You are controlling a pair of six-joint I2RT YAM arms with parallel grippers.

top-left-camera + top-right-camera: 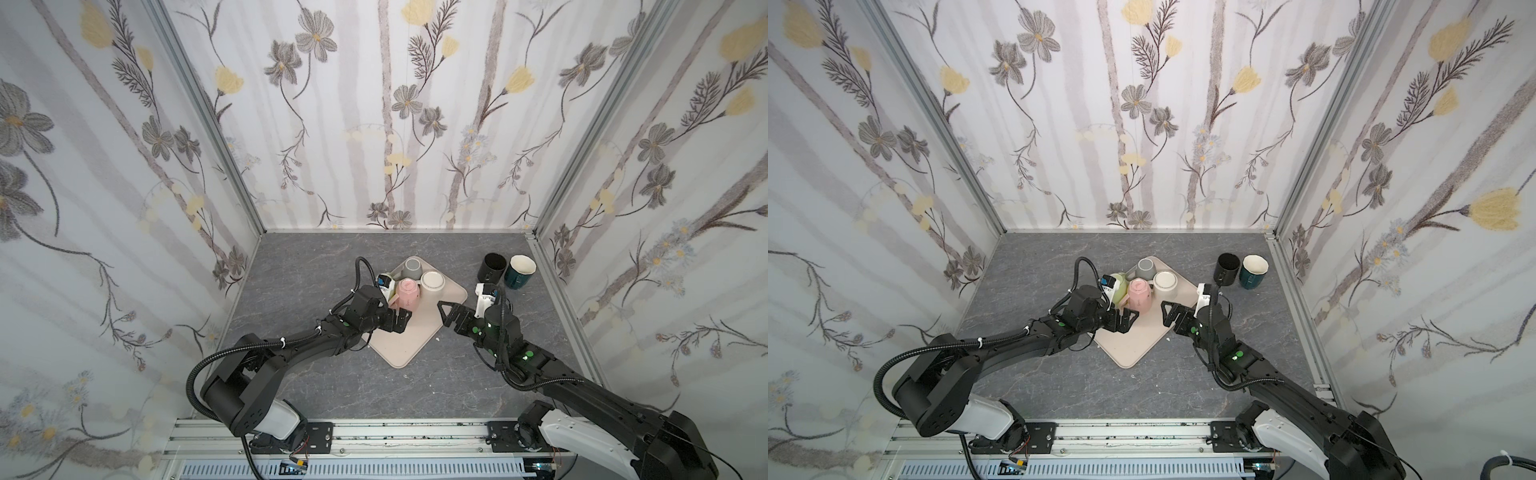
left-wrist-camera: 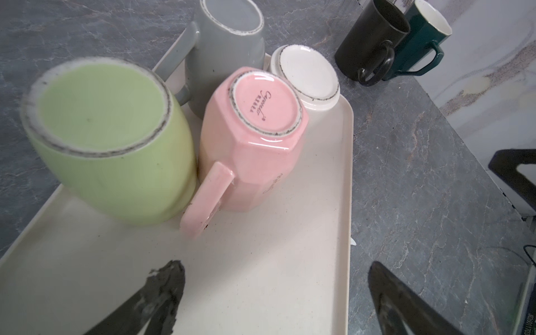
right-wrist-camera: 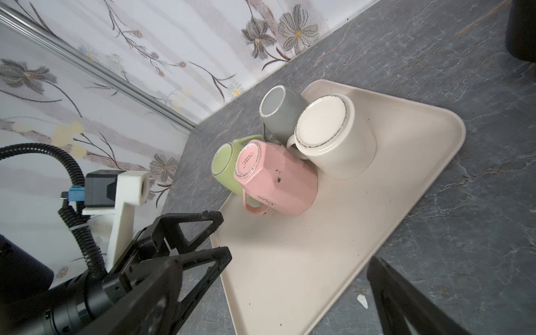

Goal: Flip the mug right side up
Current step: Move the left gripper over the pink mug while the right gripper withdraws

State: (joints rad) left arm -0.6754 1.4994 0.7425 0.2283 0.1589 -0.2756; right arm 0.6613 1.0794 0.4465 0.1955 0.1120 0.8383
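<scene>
Several mugs stand upside down, crowded together at the far end of a beige tray (image 1: 405,345) (image 2: 116,275): pink (image 1: 405,293) (image 2: 252,145) (image 3: 278,179), green (image 1: 1119,286) (image 2: 110,139), grey (image 1: 413,268) (image 2: 229,37) and white (image 1: 432,281) (image 3: 333,136). My left gripper (image 1: 401,320) (image 2: 275,269) hangs open over the tray just in front of the pink mug, whose handle (image 2: 206,200) points toward it. Nothing is between its fingers. My right gripper (image 1: 444,318) (image 3: 300,258) is open and empty at the tray's right edge, short of the mugs.
A black mug (image 1: 492,266) (image 2: 371,40) and a teal mug (image 1: 518,270) (image 2: 423,37) stand upright on the grey tabletop near the right wall. Flowered walls close in three sides. A small white chip (image 3: 362,300) lies beside the tray.
</scene>
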